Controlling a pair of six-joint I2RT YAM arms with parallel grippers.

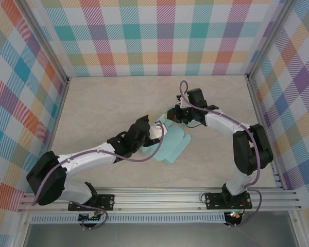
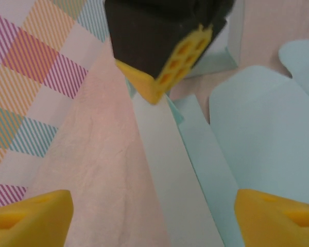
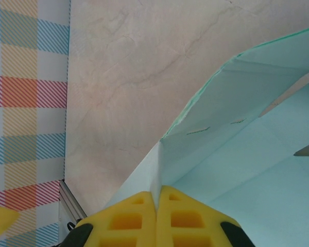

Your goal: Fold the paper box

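Pale-blue paper box | right gripper pinched on its raised edge | left gripper spread wide above it

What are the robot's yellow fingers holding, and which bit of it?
The right fingers are pinched shut on the paper box, at the edge of a raised side flap. The left fingers are open, holding nothing.

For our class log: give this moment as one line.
left gripper: open over paper box | right gripper: shut on paper box | fold unfinished
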